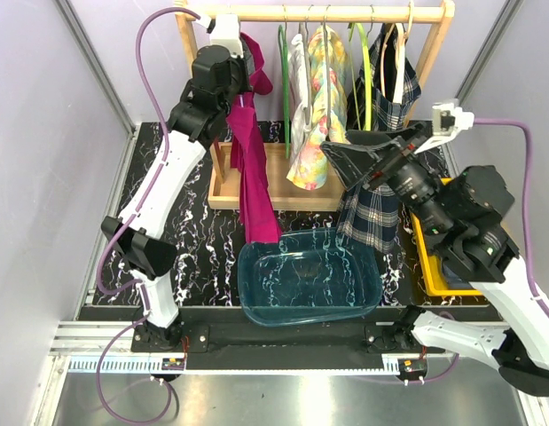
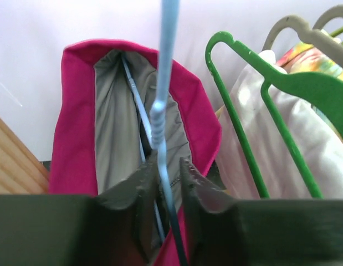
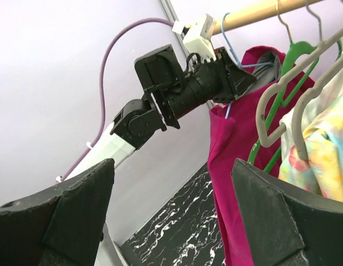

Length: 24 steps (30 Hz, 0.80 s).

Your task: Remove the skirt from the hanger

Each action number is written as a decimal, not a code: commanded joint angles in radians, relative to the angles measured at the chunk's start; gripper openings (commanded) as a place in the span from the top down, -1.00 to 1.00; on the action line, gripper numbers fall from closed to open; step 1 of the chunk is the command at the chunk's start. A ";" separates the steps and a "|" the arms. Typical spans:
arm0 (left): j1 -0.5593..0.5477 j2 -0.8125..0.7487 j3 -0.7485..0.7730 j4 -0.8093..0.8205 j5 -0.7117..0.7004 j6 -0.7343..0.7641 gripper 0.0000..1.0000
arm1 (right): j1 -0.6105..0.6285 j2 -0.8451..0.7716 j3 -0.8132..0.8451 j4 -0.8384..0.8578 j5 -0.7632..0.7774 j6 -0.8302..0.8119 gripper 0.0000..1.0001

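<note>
Black marbled tabletop (image 1: 203,257); below rail of wooden garment rack (image 1: 345,12), my left claw (image 2: 167,163) narrow around light-blue wire hanger (image 2: 165,66) bearing magenta fabric skirt (image 2: 77,138), grip unclear; right claw (image 3: 172,166) wide, empty.

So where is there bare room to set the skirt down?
Bare marble tabletop between the left arm and the blue bin; the bin's inside looks empty. Crowded: the rail right of the green hanger, and the yellow tray under the right arm.
</note>
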 commanded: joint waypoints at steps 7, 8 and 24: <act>-0.027 -0.074 -0.006 0.118 -0.062 0.079 1.00 | -0.005 -0.008 -0.031 0.005 0.067 -0.030 -0.89; -0.032 -0.077 -0.006 0.138 -0.063 0.097 1.00 | -0.005 -0.006 -0.036 0.005 0.067 -0.029 -0.88; -0.063 -0.201 0.069 0.311 -0.063 0.297 1.00 | -0.005 0.012 -0.088 -0.002 0.085 -0.029 -0.84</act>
